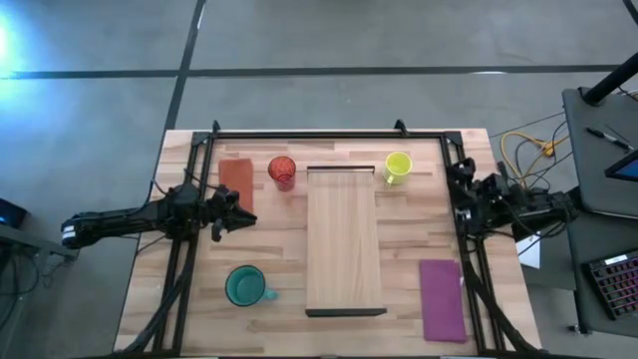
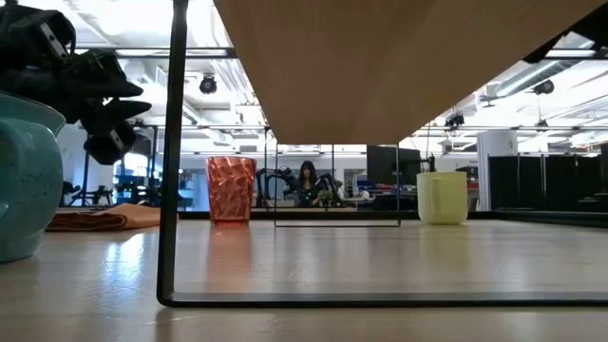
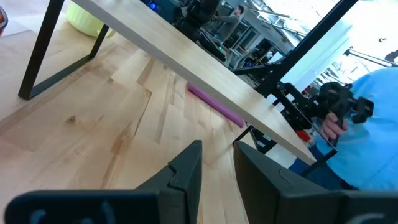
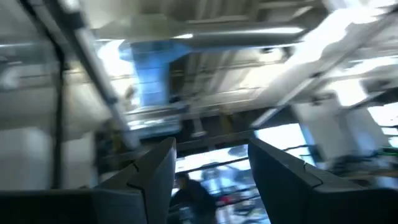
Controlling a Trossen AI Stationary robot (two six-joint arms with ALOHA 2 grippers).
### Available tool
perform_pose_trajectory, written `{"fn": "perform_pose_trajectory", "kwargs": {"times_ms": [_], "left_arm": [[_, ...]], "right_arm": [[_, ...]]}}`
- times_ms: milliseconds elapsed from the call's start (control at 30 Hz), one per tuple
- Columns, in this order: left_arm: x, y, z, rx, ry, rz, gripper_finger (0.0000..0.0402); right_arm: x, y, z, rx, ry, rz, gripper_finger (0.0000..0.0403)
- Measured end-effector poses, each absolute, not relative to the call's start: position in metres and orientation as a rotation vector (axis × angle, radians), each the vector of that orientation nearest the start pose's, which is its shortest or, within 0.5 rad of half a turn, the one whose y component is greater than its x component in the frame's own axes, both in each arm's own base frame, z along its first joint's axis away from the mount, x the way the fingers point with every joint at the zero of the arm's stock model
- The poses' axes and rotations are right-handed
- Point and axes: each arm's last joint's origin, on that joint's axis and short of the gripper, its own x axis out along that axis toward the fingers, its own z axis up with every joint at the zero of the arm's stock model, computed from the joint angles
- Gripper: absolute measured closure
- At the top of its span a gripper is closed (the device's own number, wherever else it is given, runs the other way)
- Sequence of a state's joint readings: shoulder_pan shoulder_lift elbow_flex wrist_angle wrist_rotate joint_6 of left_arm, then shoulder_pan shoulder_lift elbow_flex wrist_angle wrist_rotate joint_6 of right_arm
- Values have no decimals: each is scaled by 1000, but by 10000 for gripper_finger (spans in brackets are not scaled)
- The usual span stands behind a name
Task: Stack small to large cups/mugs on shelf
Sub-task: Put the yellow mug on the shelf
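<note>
Our left jaws (image 1: 239, 216) sit slightly spread, right jaws (image 4: 211, 165) spread; the red cup (image 1: 282, 172) looks light, rigid: pinch its rim.

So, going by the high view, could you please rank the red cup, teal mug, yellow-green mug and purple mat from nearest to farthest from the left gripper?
From the left gripper:
1. Red cup, toward the table's far edge.
2. Teal mug, toward the near edge; close to the red cup's distance.
3. Yellow-green mug, beyond the shelf.
4. Purple mat, on the right side.

A long light-wood shelf (image 1: 344, 239) stands mid-table; a red faceted tumbler (image 1: 282, 172) and yellow-green mug (image 1: 397, 167) flank its far end, a teal handled mug (image 1: 245, 286) sits near-left.
</note>
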State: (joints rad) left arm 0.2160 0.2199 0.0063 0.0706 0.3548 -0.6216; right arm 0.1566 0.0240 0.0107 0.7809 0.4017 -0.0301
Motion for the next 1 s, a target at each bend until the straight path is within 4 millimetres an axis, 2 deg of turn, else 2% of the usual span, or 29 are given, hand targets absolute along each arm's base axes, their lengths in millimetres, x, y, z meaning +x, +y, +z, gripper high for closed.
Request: {"fn": "perform_pose_trajectory", "kwargs": {"times_ms": [100, 167, 300, 433, 500, 567, 600, 667, 767, 900, 1000], "left_arm": [[108, 13, 154, -660, 176, -92, 323], [108, 13, 154, -660, 176, -92, 323], [108, 13, 154, -660, 176, -91, 323], [108, 13, 154, -660, 176, -92, 323], [108, 13, 154, -660, 176, -91, 323], [108, 13, 154, -660, 177, -92, 323], [108, 13, 154, -660, 177, -91, 323], [108, 13, 154, -660, 176, -92, 323], [108, 13, 154, -660, 176, -91, 323], [108, 13, 154, -660, 177, -92, 323], [108, 13, 154, -660, 177, -92, 323]], "right_arm": [[77, -6, 232, 491, -614, -438, 209], [79, -7, 238, 570, -490, -493, 209], [79, -7, 272, 395, -275, -543, 209], [84, -6, 322, 235, -167, -562, 209], [89, -6, 340, 102, -88, -575, 209], [94, -5, 355, 64, -35, -593, 209], [97, -6, 360, 101, -26, -640, 209], [101, -11, 365, 209, 16, -814, 209], [106, -22, 358, 289, 231, -993, 209], [114, -40, 365, 551, 431, -1078, 209], [125, -58, 372, 568, 517, -1137, 209]]}}
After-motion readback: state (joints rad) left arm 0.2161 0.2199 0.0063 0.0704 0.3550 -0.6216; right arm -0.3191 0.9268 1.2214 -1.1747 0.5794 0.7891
